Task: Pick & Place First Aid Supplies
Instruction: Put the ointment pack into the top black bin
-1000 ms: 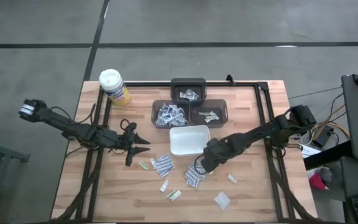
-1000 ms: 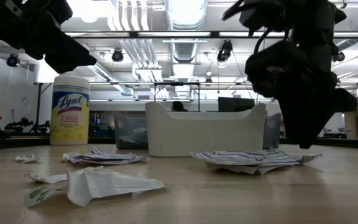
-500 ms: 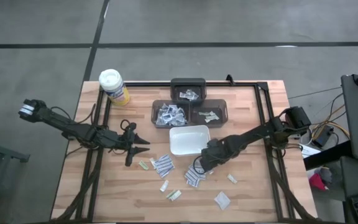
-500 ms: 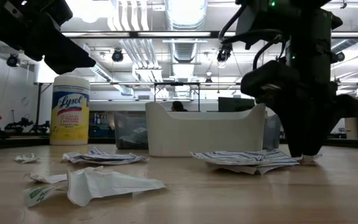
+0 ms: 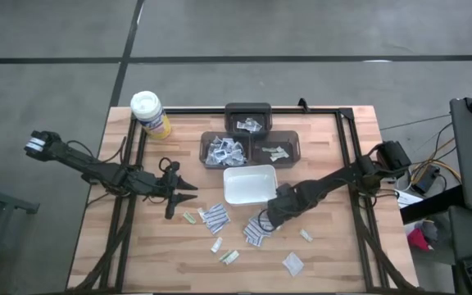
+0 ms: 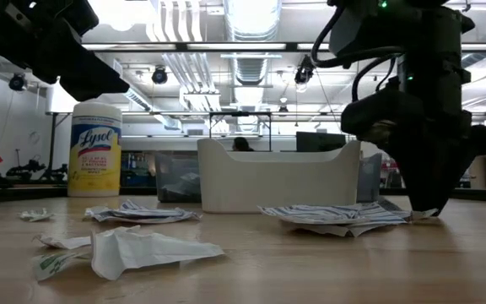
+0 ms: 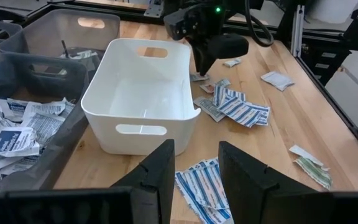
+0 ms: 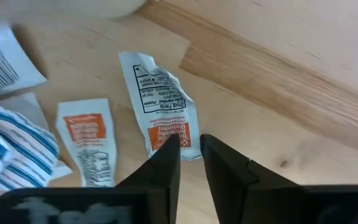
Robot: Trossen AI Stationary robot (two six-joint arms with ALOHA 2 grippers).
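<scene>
The first aid supplies are small flat packets scattered on the wooden table, among them blue-striped ones (image 5: 215,217) (image 5: 256,233) near the white tray (image 5: 248,184). My right gripper (image 5: 270,220) points straight down just in front of the tray. Its fingers (image 8: 166,171) stand a narrow gap apart over the end of a white packet with orange print (image 8: 160,112), beside a second such packet (image 8: 86,140). My left gripper (image 7: 196,168) hangs open above the table's left half (image 5: 188,192), holding nothing. My right gripper comes from above, pointing down, with its fingertips (image 6: 433,207) at table height on either side of the orange-printed end (image 8: 178,142) of the white packet. Whether they touch it I cannot tell. The packet lies flat on the table.
A yellow canister with a white lid (image 5: 148,112) stands at the far left corner. Three grey bins (image 5: 248,119) (image 5: 224,149) (image 5: 277,149) holding packets sit behind the tray. More loose packets (image 5: 293,262) (image 5: 229,256) lie toward the near edge.
My right gripper has sunk from just above the table until its fingertips are down at the packets in front of the white tray, turning a little as it went. The packets lie where they were.
</scene>
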